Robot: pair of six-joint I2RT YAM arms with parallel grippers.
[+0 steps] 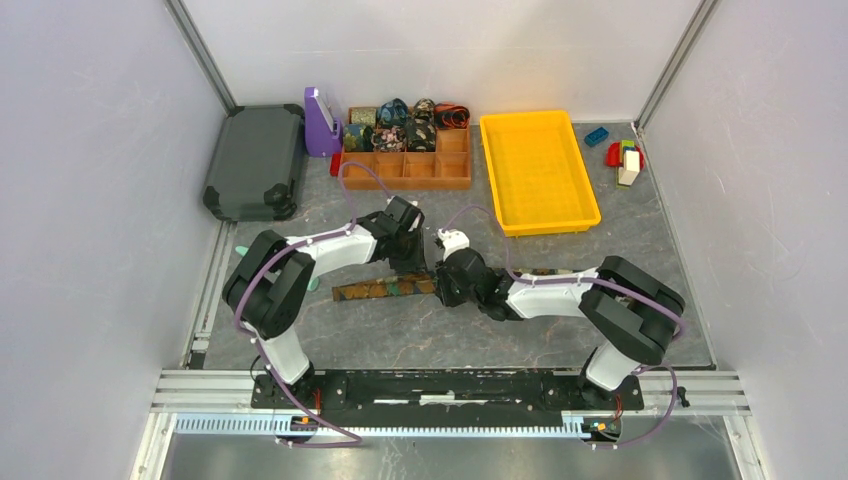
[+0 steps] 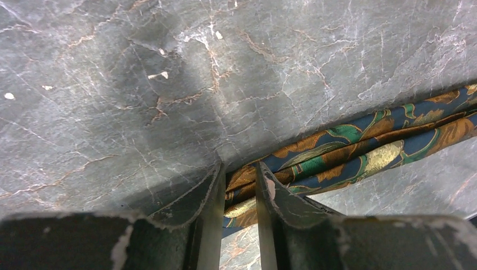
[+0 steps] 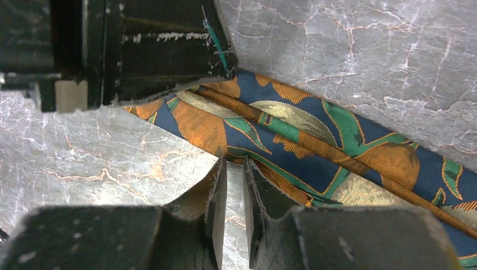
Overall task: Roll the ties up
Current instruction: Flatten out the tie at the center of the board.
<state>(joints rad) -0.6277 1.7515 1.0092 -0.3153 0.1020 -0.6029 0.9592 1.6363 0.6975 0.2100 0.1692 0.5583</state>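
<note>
Several rolled ties (image 1: 405,125) in dark and orange prints already sit as coils in the back compartments of the wooden compartment tray (image 1: 420,183). Its front row shows only bare wood, so I judge the task partly done. The tie in hand, a long fabric necktie (image 1: 375,289) printed in navy, orange and green, lies flat across the grey marbled desk (image 1: 400,340) between the two arms. No coil has been started on it yet, so the rolling itself is all to come. The overhead view gives the necktie's full length and both arms meeting over its middle, but hides the fingers. The left wrist view shows the left hand (image 2: 239,174) closing to a narrow slit with folded fabric showing through the gap, not yet pinched. The right wrist view shows the right hand (image 3: 232,163) almost shut at the necktie's near edge, with bare desk in the slit. I cannot tell whether it has caught any cloth.
</note>
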